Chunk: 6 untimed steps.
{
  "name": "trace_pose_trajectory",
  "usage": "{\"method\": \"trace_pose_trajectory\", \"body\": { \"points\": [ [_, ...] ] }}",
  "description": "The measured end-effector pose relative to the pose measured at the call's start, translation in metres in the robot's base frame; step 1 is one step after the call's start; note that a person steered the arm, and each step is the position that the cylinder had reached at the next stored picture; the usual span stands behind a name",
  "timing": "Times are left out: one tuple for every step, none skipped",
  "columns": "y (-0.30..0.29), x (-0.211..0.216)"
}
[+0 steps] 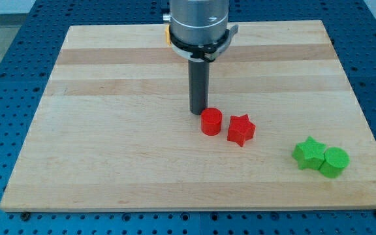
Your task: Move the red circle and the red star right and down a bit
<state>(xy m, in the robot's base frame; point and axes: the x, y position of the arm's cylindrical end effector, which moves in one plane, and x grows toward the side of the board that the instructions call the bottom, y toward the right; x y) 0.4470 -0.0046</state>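
- Red circle [211, 122] sits near the wooden board's [109, 143] middle, the red star [241, 129] just beside it at four o'clock.
- My tip [198, 112] stands upright at the circle's ten o'clock, close against it; it is a bare rod, holding nothing.
- Arm's upper body is cut off at the view's top.
- Green star [309, 154] and green circle [335, 162] touch, well apart at four o'clock.

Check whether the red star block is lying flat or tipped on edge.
Flat: the red star block shows its whole star face upward on the wooden board, beside the red circle block.

My tip [198, 112] just upper-left of the red circle [211, 122], red star [241, 129] beside it.
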Motion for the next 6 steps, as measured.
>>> {"method": "trace_pose_trajectory", "body": {
  "points": [
    [-0.019, 0.004],
    [-0.019, 0.007],
    [-0.007, 0.009],
    [0.012, 0.022],
    [0.022, 0.035],
    [0.038, 0.038]
  ]
}}
